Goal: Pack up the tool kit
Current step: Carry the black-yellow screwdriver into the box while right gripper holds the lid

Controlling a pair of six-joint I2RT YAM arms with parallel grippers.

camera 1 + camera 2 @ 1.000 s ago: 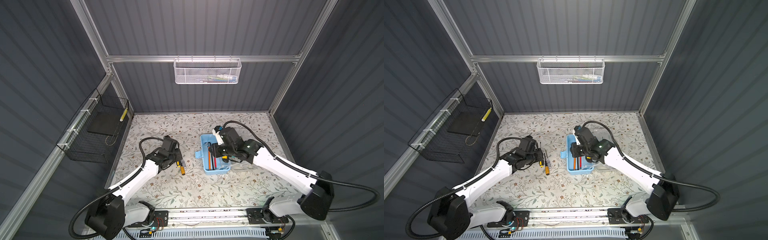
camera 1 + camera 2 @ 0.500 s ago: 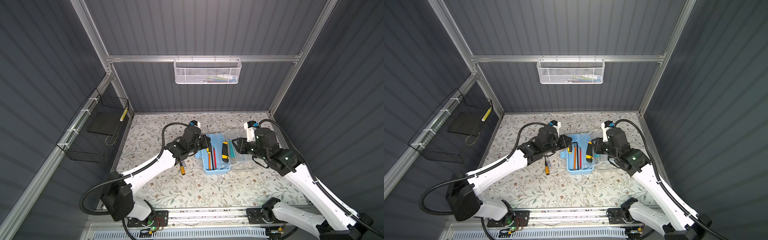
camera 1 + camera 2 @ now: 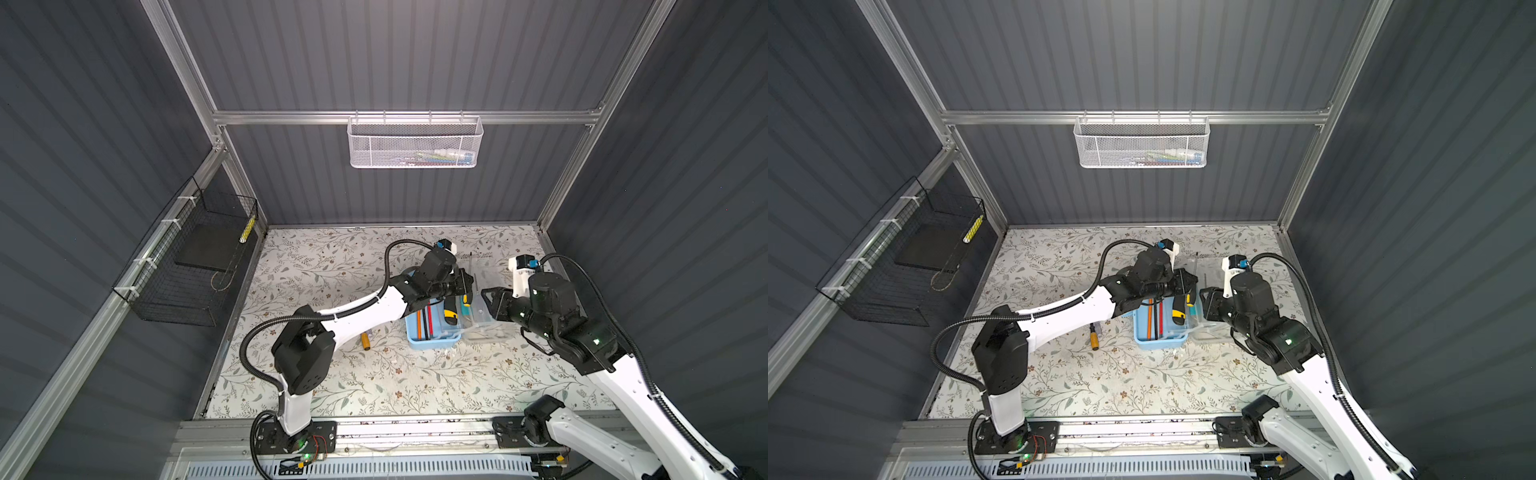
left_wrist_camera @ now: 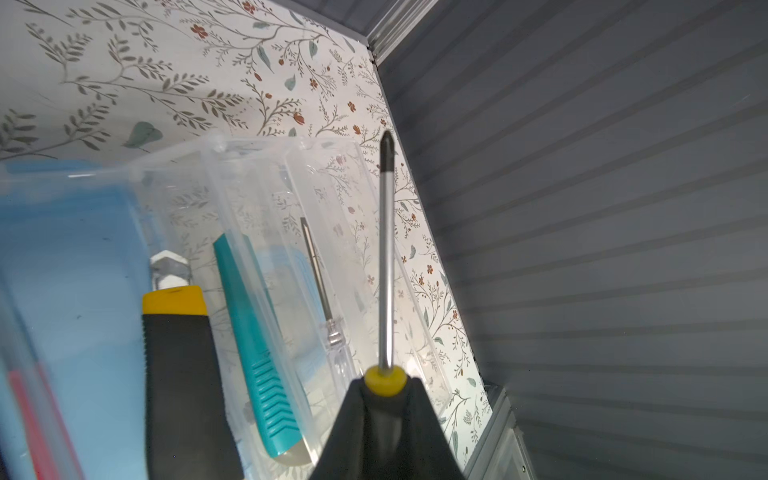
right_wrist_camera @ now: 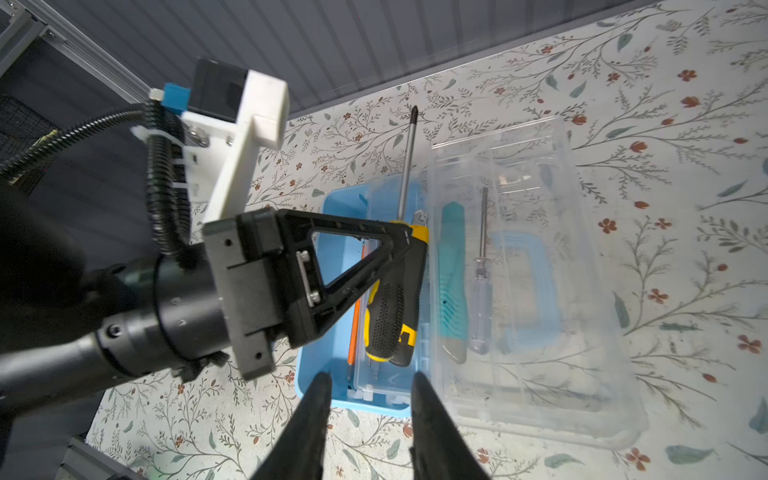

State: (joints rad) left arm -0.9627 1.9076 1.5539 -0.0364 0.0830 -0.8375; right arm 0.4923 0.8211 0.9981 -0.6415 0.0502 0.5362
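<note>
Screwdriver [image 4: 386, 249] is gripped by the left gripper [image 4: 384, 392] (shaft pointing straight out) and held over the tool kit [image 3: 432, 344] | right gripper [image 5: 370, 382] is held with jaws parted, empty | tool kit is set open on the floral table [image 3: 353, 374]

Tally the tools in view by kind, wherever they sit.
Screwdrivers: 3 (Phillips in left gripper, clear-handled one in lid, yellow-handled one on mat)
Bit driver: 1
Knife: 1
Thin rods in box: 3 clearly seen (orange rod, black rod, red rod)
Total: 8
</note>
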